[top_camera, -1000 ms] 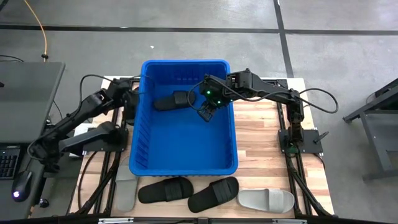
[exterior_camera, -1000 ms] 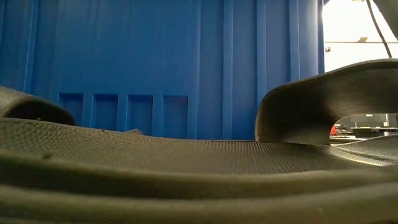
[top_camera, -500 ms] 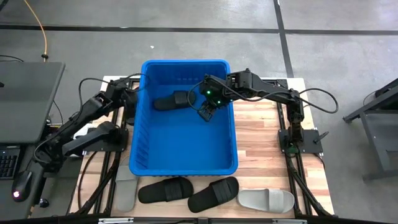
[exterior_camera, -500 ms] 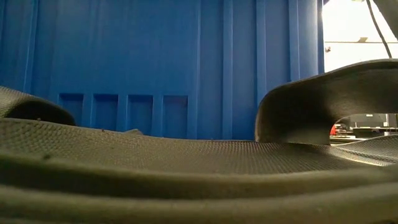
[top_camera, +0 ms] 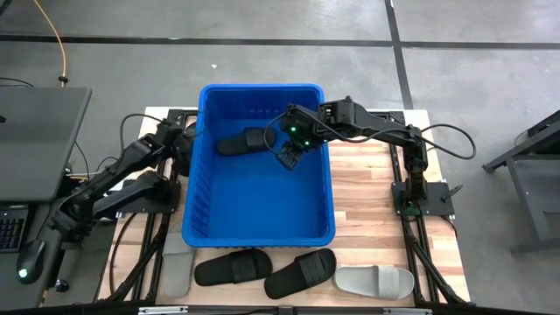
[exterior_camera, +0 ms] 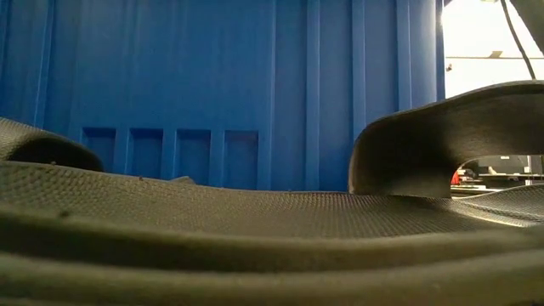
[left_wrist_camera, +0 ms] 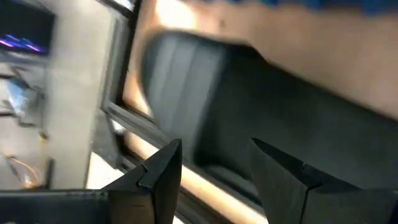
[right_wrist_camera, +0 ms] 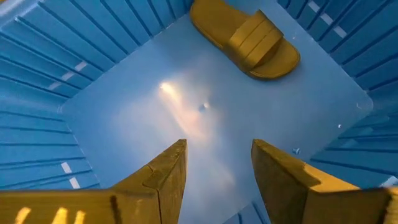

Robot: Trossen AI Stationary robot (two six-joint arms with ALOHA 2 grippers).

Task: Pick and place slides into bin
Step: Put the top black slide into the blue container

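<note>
Black slide (top_camera: 241,142) inside blue bin (top_camera: 256,233), right gripper (top_camera: 289,156) above.

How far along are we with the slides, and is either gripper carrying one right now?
Done: one black slide lies in the bin. In hand: nothing; the right gripper hangs open and empty over the bin floor, and the left gripper is open outside the bin's left wall. Left: four slides in front of the bin, two black and two grey, and one black slide beside the bin's left wall.
</note>
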